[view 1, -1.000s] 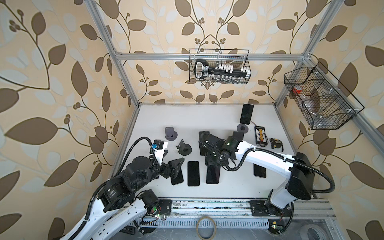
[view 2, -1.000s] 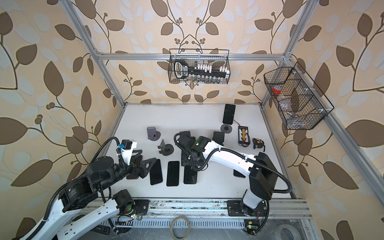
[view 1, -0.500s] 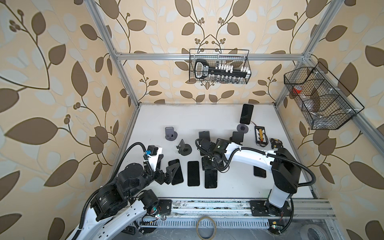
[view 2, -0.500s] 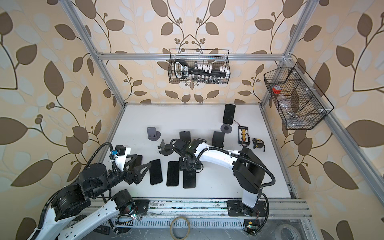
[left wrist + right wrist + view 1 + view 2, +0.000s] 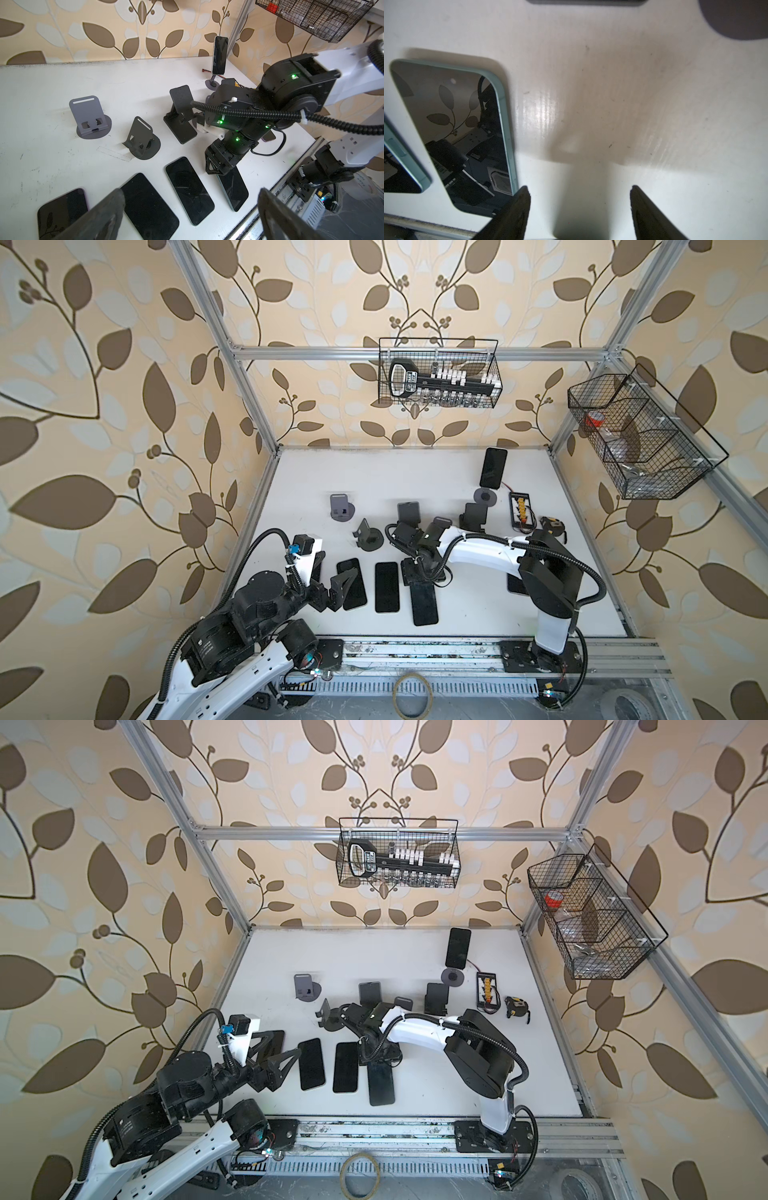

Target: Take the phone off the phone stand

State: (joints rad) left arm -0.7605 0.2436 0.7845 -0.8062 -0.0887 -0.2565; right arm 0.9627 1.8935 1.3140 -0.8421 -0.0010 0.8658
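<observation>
White table point(image 5: 415, 477). Left gripper point(image 5: 334, 574) wide open, empty, over flat phones at front left. Right gripper point(image 5: 579, 193) fingers apart, the end of a phone point(image 5: 424, 605) held between them near the front. Back phone point(image 5: 493, 467) upright on stand point(image 5: 485, 497).

The left arm point(image 5: 257, 605) is seen folded low at the front left, its wrist turned inward. Its end effector point(image 5: 190, 194) is held level, with the fingers point(image 5: 112, 204) spread wide and nothing gripped. The right arm point(image 5: 482, 551) is stretched leftward across the middle, its wrist bent downward. Its end effector point(image 5: 579, 189) is pointed down, fingers point(image 5: 519, 207) parted, with the end of a phone held between them.
</observation>
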